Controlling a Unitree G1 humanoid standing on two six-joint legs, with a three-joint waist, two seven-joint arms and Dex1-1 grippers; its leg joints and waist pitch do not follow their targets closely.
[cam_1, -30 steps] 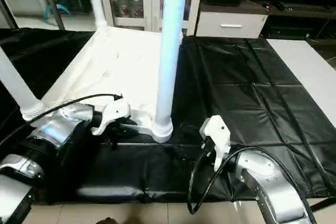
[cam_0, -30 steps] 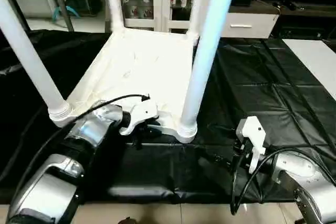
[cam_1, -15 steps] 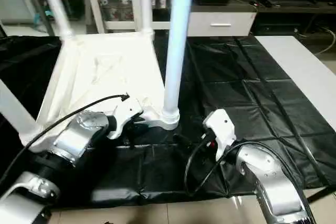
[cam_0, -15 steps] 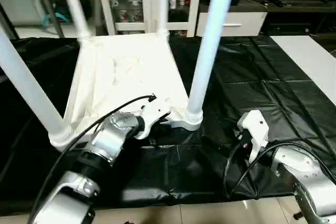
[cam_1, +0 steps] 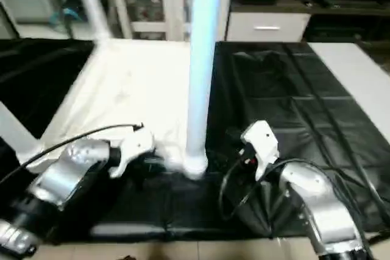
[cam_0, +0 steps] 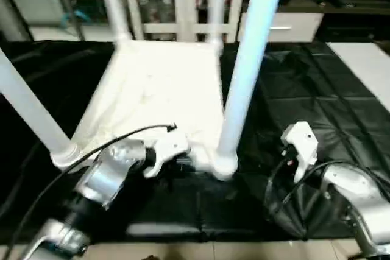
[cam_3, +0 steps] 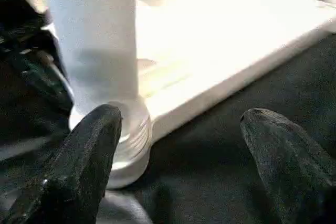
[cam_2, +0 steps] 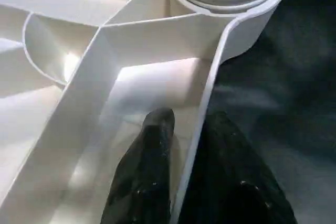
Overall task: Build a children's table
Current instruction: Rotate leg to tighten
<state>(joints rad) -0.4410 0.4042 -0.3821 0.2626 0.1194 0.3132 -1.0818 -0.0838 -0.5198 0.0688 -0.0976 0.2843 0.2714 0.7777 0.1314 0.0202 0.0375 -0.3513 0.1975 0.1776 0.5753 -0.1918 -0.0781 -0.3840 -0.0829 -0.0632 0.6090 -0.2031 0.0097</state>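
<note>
four long white tube legs (cam_0: 247, 71) stand up from the upside-down white plastic rectangular tabletop (cam_0: 155, 89) on the black sheet (cam_0: 304, 95). the left gripper (cam_2: 184, 129) pinches the tabletop's near rim wall between its fingers. the right gripper (cam_3: 181, 124) hangs spread open, just beside the nearest leg's socket.

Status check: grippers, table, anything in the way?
Left gripper pinching tabletop rim by the near-right leg. Right gripper open beside that leg. All legs upright.
</note>
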